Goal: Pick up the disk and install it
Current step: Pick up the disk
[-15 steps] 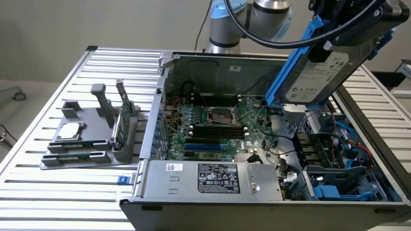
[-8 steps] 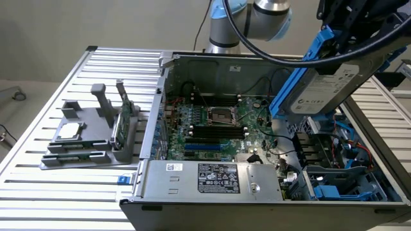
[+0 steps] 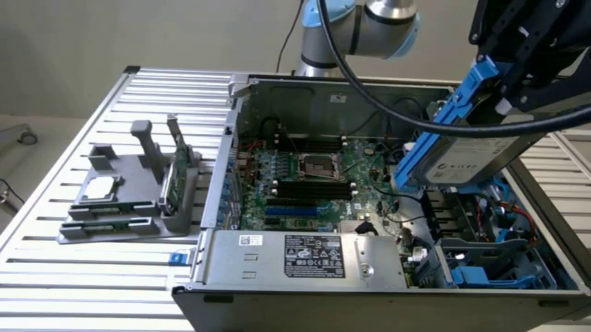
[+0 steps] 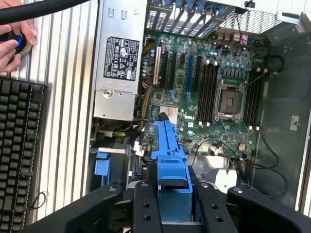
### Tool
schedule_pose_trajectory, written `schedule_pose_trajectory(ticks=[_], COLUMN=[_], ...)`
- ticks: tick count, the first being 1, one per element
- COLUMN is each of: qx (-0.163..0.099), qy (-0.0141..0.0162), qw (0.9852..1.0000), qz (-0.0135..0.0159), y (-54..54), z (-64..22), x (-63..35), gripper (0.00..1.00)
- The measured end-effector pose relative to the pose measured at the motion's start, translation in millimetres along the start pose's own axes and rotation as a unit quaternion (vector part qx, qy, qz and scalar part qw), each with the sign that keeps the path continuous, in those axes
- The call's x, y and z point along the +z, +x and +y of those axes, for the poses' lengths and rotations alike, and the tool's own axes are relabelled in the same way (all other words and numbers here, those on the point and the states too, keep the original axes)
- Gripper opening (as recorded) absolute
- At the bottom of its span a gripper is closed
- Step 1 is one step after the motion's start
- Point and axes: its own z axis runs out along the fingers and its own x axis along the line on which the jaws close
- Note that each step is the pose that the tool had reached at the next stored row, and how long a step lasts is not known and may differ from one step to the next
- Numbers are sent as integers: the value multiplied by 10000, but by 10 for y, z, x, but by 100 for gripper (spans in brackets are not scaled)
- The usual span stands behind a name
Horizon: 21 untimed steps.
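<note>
Okay, exterior view's left first: grey plastic parts stand (image 3: 120, 207) on the ribbed metal bench (image 3: 55, 277), with a small square silver chip (image 3: 99, 188) and a thin green circuit stick (image 3: 174, 181) in it, neither near me. Middle: open metal computer case (image 3: 333, 97), green motherboard (image 3: 314, 180), silver power supply box (image 3: 305, 254) at the near edge. Right: my jaws pinch the disk (image 3: 475, 155), a flat silver-grey hard drive with a white label, by its blue plastic frame. It hangs tilted in the air over the case's right side. Pick-up is done, install is in hand. The blue-tabbed drive bay (image 3: 480, 273) sits below. Seating, I judge, calls for levelling the disk and lining it up with that bay.
</note>
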Motion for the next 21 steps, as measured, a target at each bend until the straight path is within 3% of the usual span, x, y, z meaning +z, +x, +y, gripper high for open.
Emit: schedule_pose_trajectory(ticks=[8, 14, 17, 21], qx=[5, 5, 5, 5], qy=[1, 1, 1, 1], qw=[10000, 10000, 10000, 10000], qz=[0, 0, 0, 0], y=[296, 519, 600, 662], z=[20, -11, -85, -254], x=[-29, -47, -52, -54], gripper=[33, 33, 33, 33])
